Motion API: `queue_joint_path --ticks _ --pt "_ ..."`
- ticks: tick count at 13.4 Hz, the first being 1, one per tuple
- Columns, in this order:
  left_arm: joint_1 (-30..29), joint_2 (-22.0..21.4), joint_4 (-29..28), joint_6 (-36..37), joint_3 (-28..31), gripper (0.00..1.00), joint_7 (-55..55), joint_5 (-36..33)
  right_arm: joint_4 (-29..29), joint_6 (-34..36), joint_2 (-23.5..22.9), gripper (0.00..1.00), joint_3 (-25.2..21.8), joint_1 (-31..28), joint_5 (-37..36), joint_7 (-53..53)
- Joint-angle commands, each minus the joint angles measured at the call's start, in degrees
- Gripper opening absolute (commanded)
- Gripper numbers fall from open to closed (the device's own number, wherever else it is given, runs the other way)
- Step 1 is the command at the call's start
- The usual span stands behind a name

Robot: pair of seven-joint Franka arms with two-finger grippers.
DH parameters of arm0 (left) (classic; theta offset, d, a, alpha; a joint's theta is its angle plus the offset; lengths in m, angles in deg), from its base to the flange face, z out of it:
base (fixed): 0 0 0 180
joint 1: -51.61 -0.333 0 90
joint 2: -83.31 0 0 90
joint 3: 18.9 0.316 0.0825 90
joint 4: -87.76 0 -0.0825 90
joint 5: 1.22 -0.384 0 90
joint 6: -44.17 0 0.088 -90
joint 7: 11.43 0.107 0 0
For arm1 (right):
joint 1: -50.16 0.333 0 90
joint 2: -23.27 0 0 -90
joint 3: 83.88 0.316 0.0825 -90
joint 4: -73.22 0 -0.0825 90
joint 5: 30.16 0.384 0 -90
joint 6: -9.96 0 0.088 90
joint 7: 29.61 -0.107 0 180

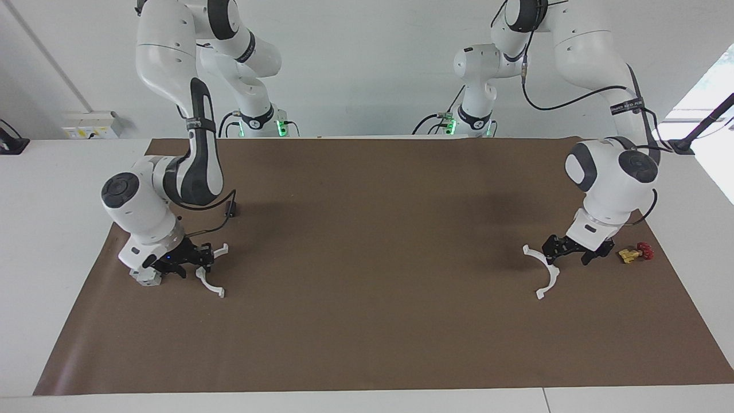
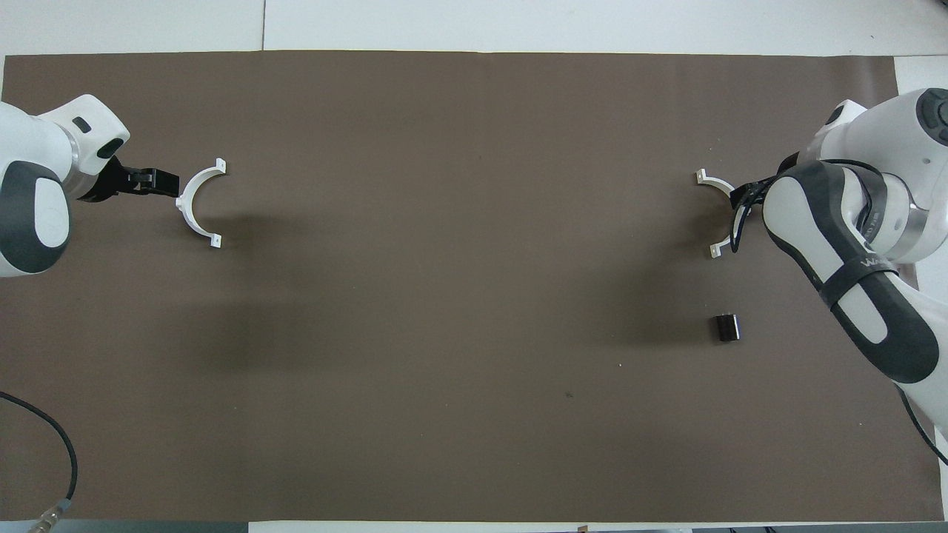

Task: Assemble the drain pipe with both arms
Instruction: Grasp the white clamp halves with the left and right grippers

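Arms first: both big white Frankas were reaching down at opposite ends of the brown mat, each one working on its own half of the drain pipe.

The left gripper was low over the mat with its jaws spread apart and nothing in them. It sat right at the outer curve of the white arc at the left arm's end of the table. From these angles nobody could say if it actually touched the arc. The little yellow valve with the red handle lay just beside that gripper, closer to the table's end.

The right gripper was down on the middle of the other white arc at the right arm's end, covering part of its curve. It was at least partly open, but whether it was closing couldn't be told. The grey breaker block peeked out from under the wrist.

Both arcs lay flat on the mat, well apart, their open sides facing each other across the middle. A small dark cylinder sat nearer to the robots than the right arm's arc.
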Motion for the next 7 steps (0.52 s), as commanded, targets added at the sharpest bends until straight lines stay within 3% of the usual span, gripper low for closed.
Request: queue_joint_path --ticks 1,4,7 --pt "-0.29 1.91 -0.34 -3.12 0.22 0.94 1.39 0.18 2.47 -1.96 1.49 0.49 0.23 -0.2 1.19 2.03" --pt "-0.2 2.27 -1.13 -4.0 0.22 0.93 1.39 0.27 2.56 -1.87 1.32 0.49 0.32 -0.46 1.27 2.21" --pt "-0.12 2.01 -3.59 -6.64 0.22 0.92 1.39 0.27 2.56 -1.79 1.32 0.18 0.32 -0.11 2.15 2.03"
